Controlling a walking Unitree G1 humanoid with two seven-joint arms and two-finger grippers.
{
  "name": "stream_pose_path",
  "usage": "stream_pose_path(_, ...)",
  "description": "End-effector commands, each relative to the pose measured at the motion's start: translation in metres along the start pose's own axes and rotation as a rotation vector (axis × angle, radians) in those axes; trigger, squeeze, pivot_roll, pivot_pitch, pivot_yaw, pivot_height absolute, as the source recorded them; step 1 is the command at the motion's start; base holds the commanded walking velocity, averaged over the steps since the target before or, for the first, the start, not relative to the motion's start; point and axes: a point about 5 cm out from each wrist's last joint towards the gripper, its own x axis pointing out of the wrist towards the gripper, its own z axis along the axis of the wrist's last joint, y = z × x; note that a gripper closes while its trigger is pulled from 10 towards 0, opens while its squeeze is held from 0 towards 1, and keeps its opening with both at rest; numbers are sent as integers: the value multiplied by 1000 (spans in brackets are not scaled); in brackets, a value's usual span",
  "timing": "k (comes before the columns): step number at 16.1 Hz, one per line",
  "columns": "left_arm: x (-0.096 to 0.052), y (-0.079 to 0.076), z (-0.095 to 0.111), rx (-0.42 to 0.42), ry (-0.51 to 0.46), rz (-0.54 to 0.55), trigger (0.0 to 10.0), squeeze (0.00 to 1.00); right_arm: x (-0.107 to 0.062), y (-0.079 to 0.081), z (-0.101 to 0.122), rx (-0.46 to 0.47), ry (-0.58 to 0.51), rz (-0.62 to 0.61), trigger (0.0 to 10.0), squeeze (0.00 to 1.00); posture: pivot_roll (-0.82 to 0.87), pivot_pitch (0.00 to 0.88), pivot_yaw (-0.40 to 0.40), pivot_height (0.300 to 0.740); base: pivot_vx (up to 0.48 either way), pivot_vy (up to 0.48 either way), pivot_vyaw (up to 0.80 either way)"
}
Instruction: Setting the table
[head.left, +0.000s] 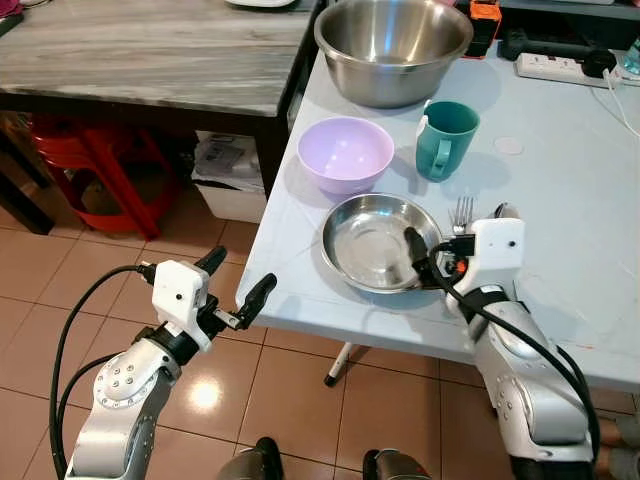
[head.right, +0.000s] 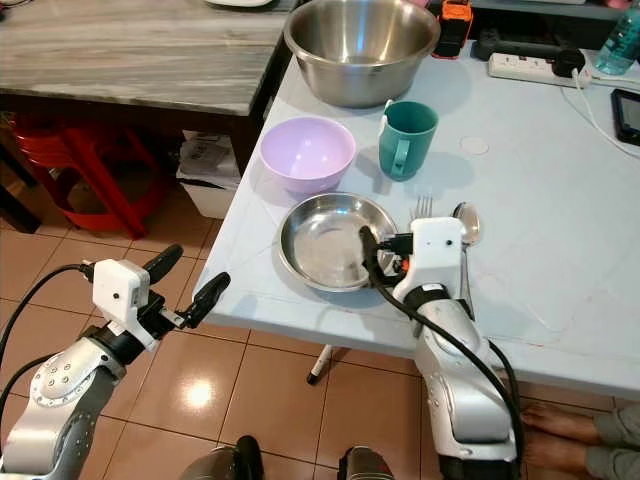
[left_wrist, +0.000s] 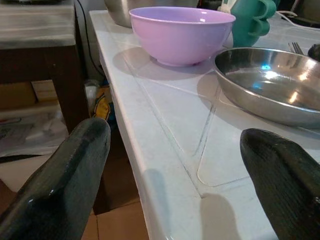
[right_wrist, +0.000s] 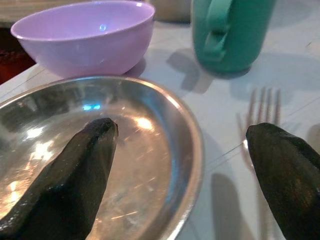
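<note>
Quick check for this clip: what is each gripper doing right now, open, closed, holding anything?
Left gripper: open, holding nothing, off the table's near-left corner.
Right gripper: open, holding nothing, straddling the steel plate's right rim, beside the fork.

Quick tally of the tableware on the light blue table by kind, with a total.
Bowls: 2, the large steel bowl and the purple bowl
Plates: 1, the steel plate
Mugs: 1, the teal mug
Forks: 1, the fork
Spoons: 1, the spoon
Total: 6
</note>
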Motion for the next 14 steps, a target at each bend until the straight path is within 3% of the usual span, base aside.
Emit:
stream_pose_path(1, -1, 1, 0, 0, -4, 1, 10000, 0, 1, 2, -4, 25, 30, 17, 10000, 0, -158, 187, 10, 740, 0, 0, 0)
stream_pose_path(6, 1, -5, -1, -14, -7, -33, 10000, 0, 5, 5, -11, 34, 101, 51, 10000, 0, -160, 193, 7, 740, 0, 0, 0)
stream_pose_path(7, 1, -7, -1, -20, -7, -46, 10000, 0, 6, 5, -11, 36, 105, 59, 4118, 0, -163, 193, 5, 740, 0, 0, 0)
stream_pose_path(8, 1, -9, -2, -15, -5, -60, 10000, 0, 7, 5, -12, 41, 112, 57, 1490, 0, -164, 193, 4, 740, 0, 0, 0)
stream_pose_path(9, 0, -10, -3, -9, 1, -74, 10000, 0, 7, 4, -12, 44, 119, 59, 0, 0, -164, 194, 3, 740, 0, 0, 0)
stream_pose_path(12, -3, -14, -10, -2, 31, -109, 10000, 0, 10, 3, -11, 62, 130, 54, 157, 0, -169, 196, 2, 740, 0, 0, 0)
stream_pose_path(14, -3, -16, -10, 7, 33, -122, 10000, 0, 11, 5, -11, 81, 139, 55, 902, 0, -169, 199, 2, 740, 0, 0, 0)
